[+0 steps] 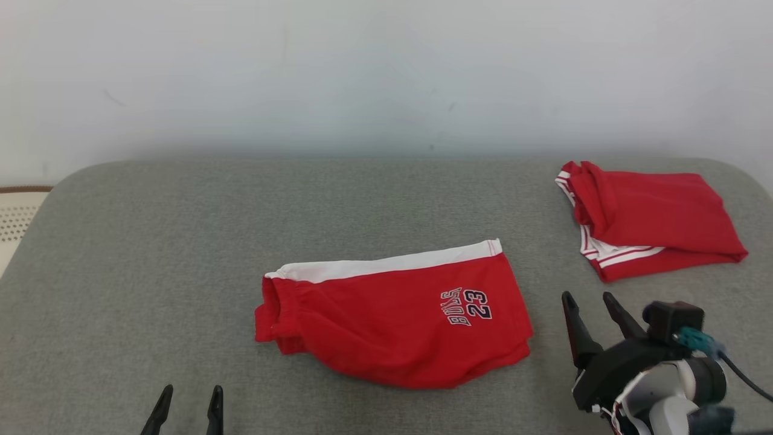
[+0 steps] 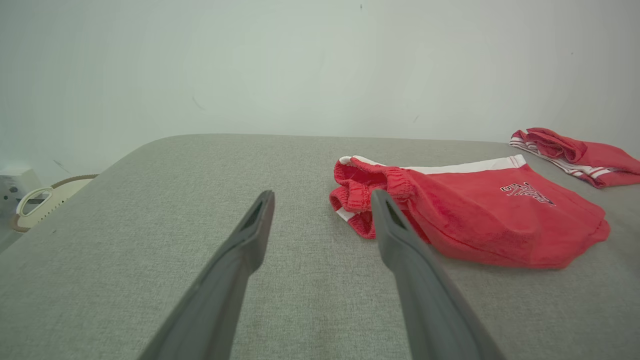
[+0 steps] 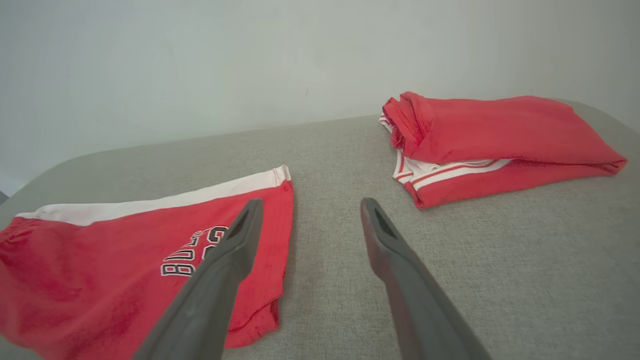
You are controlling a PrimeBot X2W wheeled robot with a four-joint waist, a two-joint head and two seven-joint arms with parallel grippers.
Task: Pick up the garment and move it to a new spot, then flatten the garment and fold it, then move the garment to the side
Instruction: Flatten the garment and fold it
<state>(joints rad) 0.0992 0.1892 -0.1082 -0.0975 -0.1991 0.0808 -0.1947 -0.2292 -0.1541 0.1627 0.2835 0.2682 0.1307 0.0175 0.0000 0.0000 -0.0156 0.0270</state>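
Note:
The garment [image 1: 392, 317] is a pair of red shorts with a white side stripe and dark lettering, folded in half and lying flat mid-table; it also appears in the left wrist view [image 2: 470, 215] and the right wrist view [image 3: 115, 270]. My left gripper [image 1: 188, 393] stands open near the front edge, left of the shorts, empty [image 2: 322, 197]. My right gripper [image 1: 589, 299] is open just right of the shorts' hem, holding nothing [image 3: 307, 207].
A second red garment with white striped trim [image 1: 649, 217] lies folded at the back right of the grey fabric-covered table [image 1: 151, 241]. A pale wall rises behind the table. A cream-coloured object [image 1: 15, 217] sits beyond the table's left edge.

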